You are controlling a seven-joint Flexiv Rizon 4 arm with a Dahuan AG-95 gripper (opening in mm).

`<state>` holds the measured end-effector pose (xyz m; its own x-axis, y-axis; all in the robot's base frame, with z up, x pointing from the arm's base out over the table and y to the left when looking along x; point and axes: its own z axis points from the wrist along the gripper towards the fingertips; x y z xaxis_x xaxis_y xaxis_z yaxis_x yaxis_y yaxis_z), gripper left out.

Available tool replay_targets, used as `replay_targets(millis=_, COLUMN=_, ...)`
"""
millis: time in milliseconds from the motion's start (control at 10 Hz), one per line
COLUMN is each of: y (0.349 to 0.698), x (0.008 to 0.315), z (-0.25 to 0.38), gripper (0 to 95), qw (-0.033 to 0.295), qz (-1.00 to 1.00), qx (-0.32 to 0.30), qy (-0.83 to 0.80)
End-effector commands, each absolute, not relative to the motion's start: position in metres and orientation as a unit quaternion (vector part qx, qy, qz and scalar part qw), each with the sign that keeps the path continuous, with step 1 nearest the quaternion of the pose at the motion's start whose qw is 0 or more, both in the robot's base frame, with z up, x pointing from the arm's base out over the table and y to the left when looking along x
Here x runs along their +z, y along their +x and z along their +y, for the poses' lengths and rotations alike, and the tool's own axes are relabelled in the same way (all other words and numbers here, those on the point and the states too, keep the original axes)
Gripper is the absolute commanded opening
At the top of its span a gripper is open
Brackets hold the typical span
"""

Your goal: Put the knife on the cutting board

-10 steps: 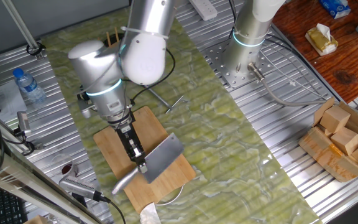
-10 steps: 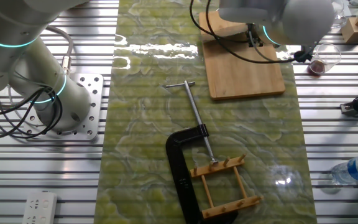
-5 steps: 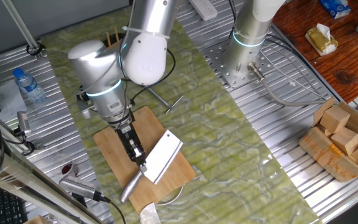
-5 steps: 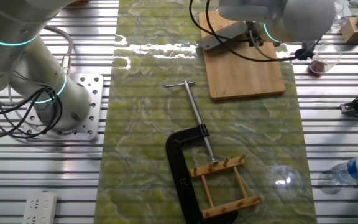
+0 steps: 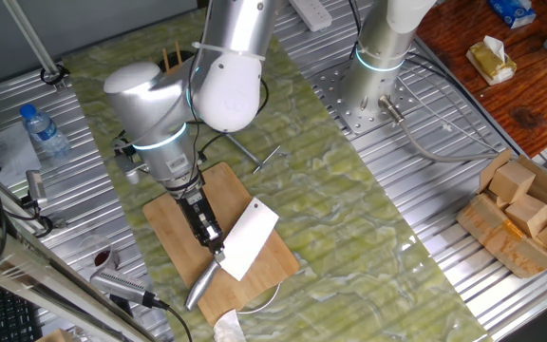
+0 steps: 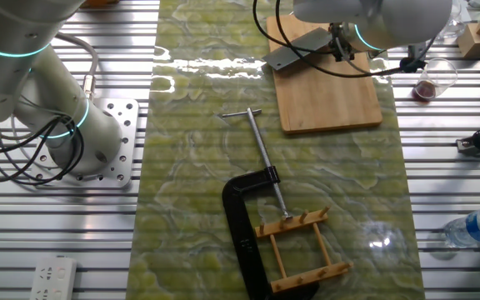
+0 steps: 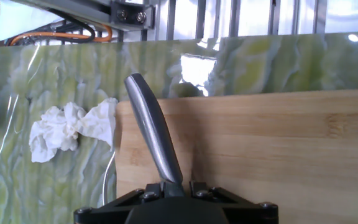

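My gripper (image 5: 215, 249) is shut on the knife where the slim silver handle (image 5: 200, 283) meets the broad steel blade (image 5: 248, 237). It holds the knife over the front part of the bamboo cutting board (image 5: 174, 223); I cannot tell whether the blade touches the wood. In the other fixed view the blade (image 6: 294, 48) sticks out past the board's (image 6: 332, 96) left edge under the gripper (image 6: 337, 46). In the hand view the handle (image 7: 151, 137) runs from my gripper (image 7: 169, 186) out over the board (image 7: 272, 149) and past its edge.
A black C-clamp (image 6: 248, 208) and a wooden peg rack (image 6: 302, 250) lie on the green mat. A crumpled tissue (image 7: 67, 130) lies off the board's corner. A glass (image 6: 432, 79), a water bottle (image 5: 41, 128), a second arm's base (image 5: 378, 66) and a box of wooden blocks (image 5: 525, 214) stand around.
The knife has turned in my grip: the handle swung from pointing left to pointing down toward the front, and the blade now shows bright and juts past the board's edge.
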<state>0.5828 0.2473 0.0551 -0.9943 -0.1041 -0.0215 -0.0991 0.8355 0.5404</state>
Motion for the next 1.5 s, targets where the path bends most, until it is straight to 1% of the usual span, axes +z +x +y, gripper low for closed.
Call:
replay_targets(millis=100, y=0.582, x=0.055, z=0.247, gripper=19.0, qw=0.004, qz=-0.958, qx=-0.281, qy=0.053)
replay_targets(millis=900, y=0.583, x=0.048, z=0.246, gripper=19.0, qw=0.003, qz=-0.961, qx=-0.271, qy=0.061)
replay_targets(millis=1100, y=0.592, x=0.056, z=0.227, gripper=19.0, qw=0.008, qz=-0.972, qx=-0.202, qy=0.121)
replay_targets(millis=1200, y=0.597, x=0.063, z=0.216, gripper=19.0, qw=0.012, qz=-0.975, qx=-0.181, qy=0.131)
replay_targets(millis=1300, y=0.599, x=0.067, z=0.211, gripper=0.0, qw=0.015, qz=-0.977, qx=-0.164, qy=0.138)
replay_targets(millis=1400, y=0.603, x=0.077, z=0.199, gripper=0.0, qw=0.019, qz=-0.980, qx=-0.124, qy=0.153)
replay_targets(millis=1500, y=0.604, x=0.090, z=0.188, gripper=0.0, qw=0.025, qz=-0.980, qx=-0.104, qy=0.167)
